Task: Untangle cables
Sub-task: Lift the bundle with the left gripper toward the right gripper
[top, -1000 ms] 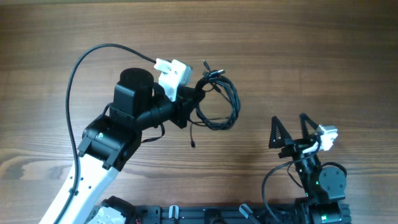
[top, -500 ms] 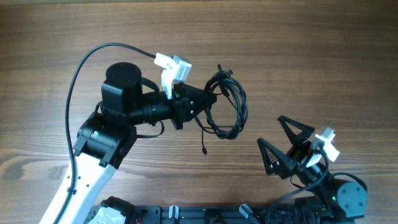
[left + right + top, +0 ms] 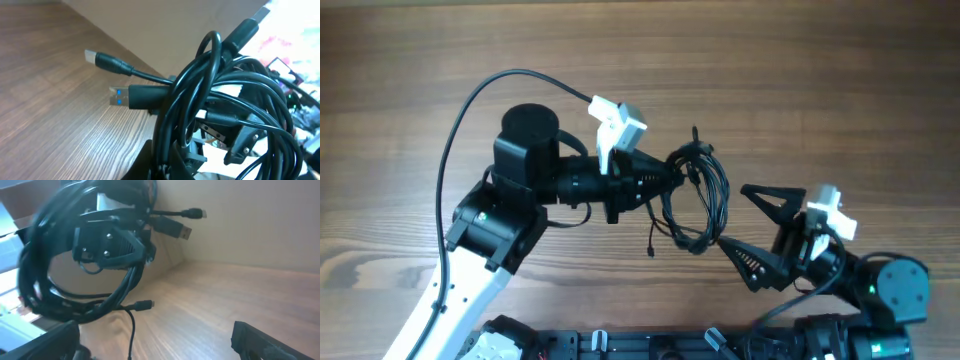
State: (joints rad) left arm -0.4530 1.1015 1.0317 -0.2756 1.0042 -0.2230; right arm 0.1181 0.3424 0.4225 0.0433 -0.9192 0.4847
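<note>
Operator: Risks from here, overhead first?

Spotter: Your left hand (image 3: 672,180) is clamped on the cables (image 3: 700,195), a coiled bundle at frame centre with one thin strand dangling below it. Your right hand (image 3: 732,215) is spread wide and holds nothing, its tips just right of the coil. I'd judge the main danger is closing on several loops at once. Pull then, and the knot tightens instead of freeing. The worktop (image 3: 820,80) is bare across the top of frame, so you have room to draw a strand out that way. The lower edge is crowded by both arm bases.

Operator: Left wrist?

Spotter: Loops cross tightly at frame centre. A blue-tongued plug (image 3: 131,96) and a smaller plug (image 3: 102,60) jut left, and either could hook a loop.

Operator: Right wrist?

Spotter: The coil hangs upper left, lifted off the wood as far as I can tell, and a tiny plug (image 3: 145,304) hangs below it. Your fingertips (image 3: 252,339) frame the bottom corners. Go for that loose end, not the mass.
</note>
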